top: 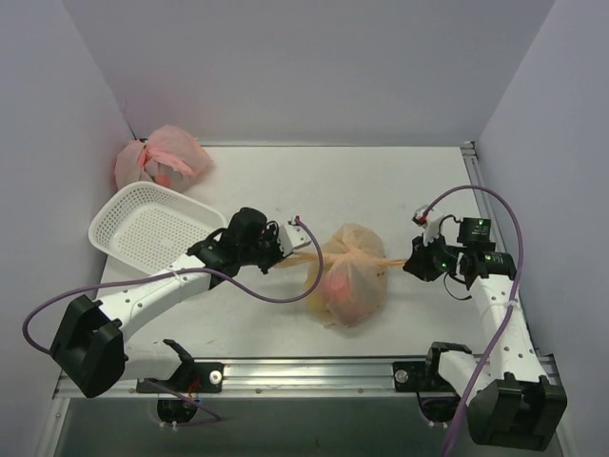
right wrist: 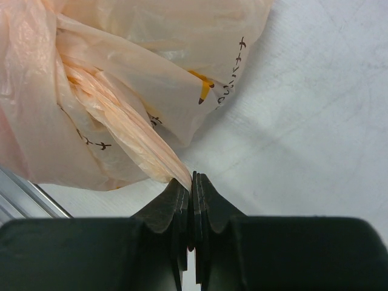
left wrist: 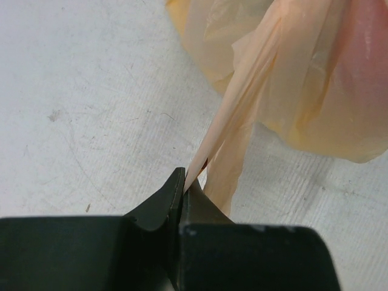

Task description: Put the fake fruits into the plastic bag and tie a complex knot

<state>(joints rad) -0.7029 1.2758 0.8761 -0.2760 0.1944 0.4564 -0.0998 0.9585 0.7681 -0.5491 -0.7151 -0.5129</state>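
The pale-orange plastic bag with banana prints lies mid-table, a red fake fruit showing through its skin. Its two top strips cross in a knot and stretch out sideways. My left gripper is shut on the left strip, pulled taut. My right gripper is shut on the right twisted strip. The bag also fills the top of the left wrist view and the right wrist view. Other fruits are hidden inside.
A white mesh basket sits at the left, behind my left arm. A plain pink tied bag lies at the back left corner. A metal rail runs along the near edge. Walls close in on three sides.
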